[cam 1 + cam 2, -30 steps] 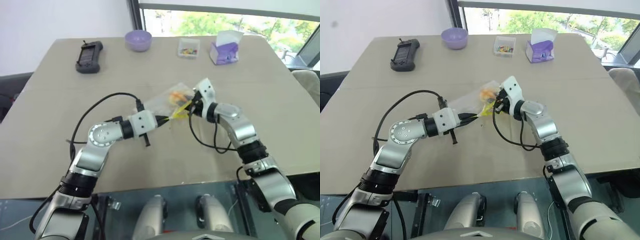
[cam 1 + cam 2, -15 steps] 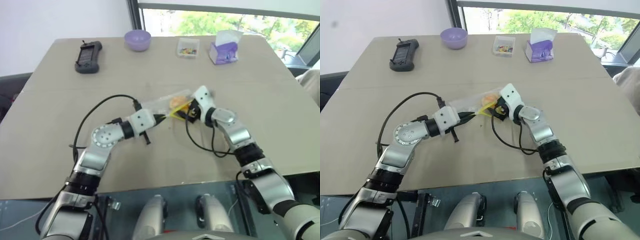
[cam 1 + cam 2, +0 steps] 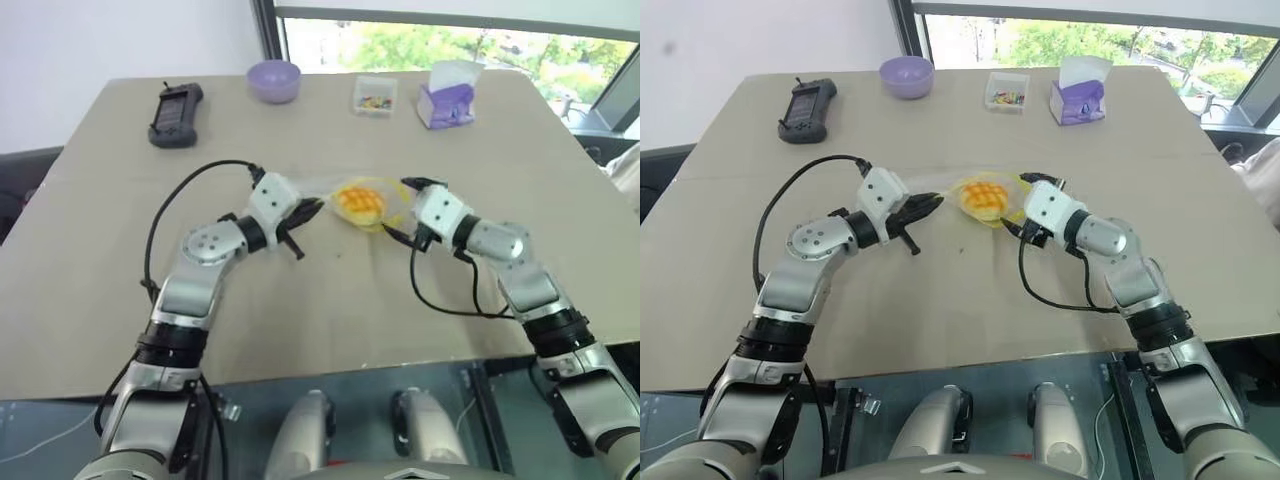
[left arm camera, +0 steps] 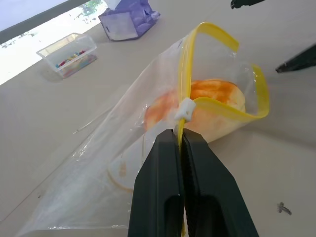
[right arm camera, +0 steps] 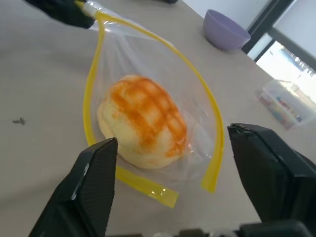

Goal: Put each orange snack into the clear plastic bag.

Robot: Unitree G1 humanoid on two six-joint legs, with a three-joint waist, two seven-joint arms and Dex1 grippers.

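Note:
The orange snack (image 3: 361,203), a round bun with a criss-cross top, lies inside the clear plastic bag (image 4: 123,148) at the middle of the table. The bag's yellow seal strip (image 5: 96,84) gapes in a loop around the bun. My left gripper (image 4: 180,136) is shut on that strip beside its white slider, holding the bag's mouth from the left. My right gripper (image 3: 402,208) stands open just right of the mouth, its fingers (image 5: 96,173) apart on either side of the bun and touching nothing.
Along the table's far edge stand a black handheld device (image 3: 177,113), a purple bowl (image 3: 275,80), a small clear box of colourful bits (image 3: 376,96) and a purple tissue box (image 3: 448,100). A tiny screw (image 5: 19,121) lies near the bag.
My right gripper has opened and drawn back to the right, out of the bag's mouth. The bun now rests inside the bag. My left gripper has rolled and edged forward with the strip.

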